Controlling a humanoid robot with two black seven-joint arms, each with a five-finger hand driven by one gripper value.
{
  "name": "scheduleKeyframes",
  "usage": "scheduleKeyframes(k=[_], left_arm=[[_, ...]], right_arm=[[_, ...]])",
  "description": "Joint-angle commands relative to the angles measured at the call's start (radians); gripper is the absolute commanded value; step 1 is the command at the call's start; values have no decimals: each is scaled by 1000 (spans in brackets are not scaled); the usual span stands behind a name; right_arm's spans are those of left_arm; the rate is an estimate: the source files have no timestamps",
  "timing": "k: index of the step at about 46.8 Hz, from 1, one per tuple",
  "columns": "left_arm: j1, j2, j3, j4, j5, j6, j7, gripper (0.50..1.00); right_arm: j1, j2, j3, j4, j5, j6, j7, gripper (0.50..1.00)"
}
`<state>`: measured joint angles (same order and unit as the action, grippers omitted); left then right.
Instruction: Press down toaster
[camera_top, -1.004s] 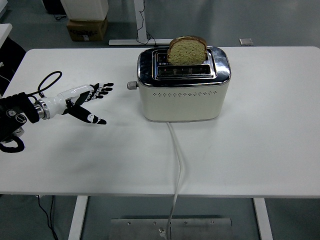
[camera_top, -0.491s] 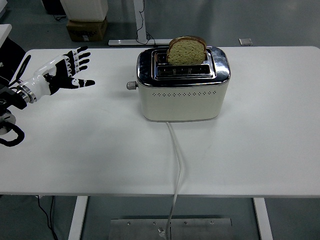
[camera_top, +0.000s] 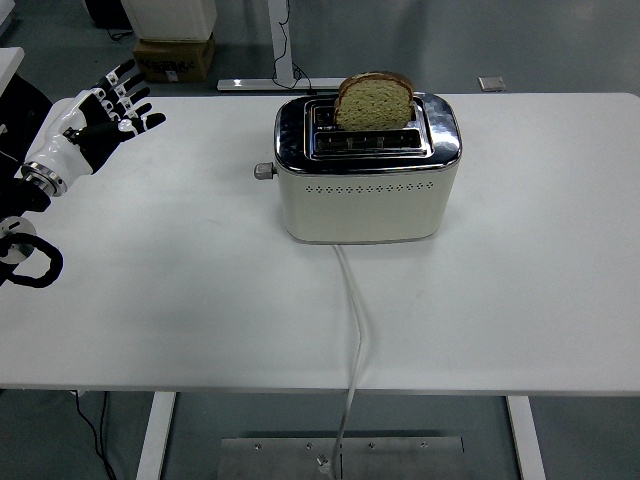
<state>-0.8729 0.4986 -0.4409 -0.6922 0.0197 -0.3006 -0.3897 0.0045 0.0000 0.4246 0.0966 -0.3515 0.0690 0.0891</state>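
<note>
Cream-coloured and boxy, the two-slot toaster with a polished chrome top (camera_top: 367, 170) sits a little past the middle of the white table (camera_top: 200, 300), towards twelve o'clock. A slice of brown seeded bread (camera_top: 373, 101) stands tall in the far slot, well proud of the top, so I judge the carriage to be up and the press not yet made. The near slot looks empty.

The part to work is the small grey lever knob (camera_top: 263, 171), which sticks out of the toaster's nine o'clock end, high on that side. It looks hard and small, so it probably suits a fingertip or two laid on top of it more than a full grasp. The body looks rigid and fairly heavy, yet its smooth shell on a smooth tabletop may slide or tip if the push goes sideways instead of straight down. The bread is light and crumbly and needs no touching.

The black-and-white left hand (camera_top: 95, 125) is raised at about ten o'clock, near the table's left edge and well apart from the toaster. Its fingers are spread and loosely extended, holding nothing. The right hand is out of view.

A white power cord (camera_top: 353, 320) runs from the toaster's front base towards six o'clock and drops over the near edge; it lies clear of the lever side. Nothing stands between the hand and the knob.
</note>
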Motion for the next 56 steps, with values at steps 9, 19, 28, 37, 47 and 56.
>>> scheduleKeyframes(k=[9, 19, 28, 37, 47, 56], left_arm=[[15, -86, -71, 108, -145, -2, 0, 1000], [22, -121, -148, 200, -162, -5, 0, 1000], [22, -183, -167, 250, -162, -6, 0, 1000], [23, -222, -168, 273, -164, -6, 2, 1000], [22, -222, -170, 273, -164, -8, 2, 1000], [22, -222, -168, 273, -162, -8, 2, 1000]], right_arm=[[0, 0, 0, 0, 0, 0, 0, 1000], [0, 0, 0, 0, 0, 0, 0, 1000], [0, 0, -1, 0, -3, 0, 0, 998], [0, 0, -1, 0, -3, 0, 0, 1000], [2, 0, -1, 3, -3, 0, 0, 998], [2, 0, -1, 3, -4, 0, -2, 1000]])
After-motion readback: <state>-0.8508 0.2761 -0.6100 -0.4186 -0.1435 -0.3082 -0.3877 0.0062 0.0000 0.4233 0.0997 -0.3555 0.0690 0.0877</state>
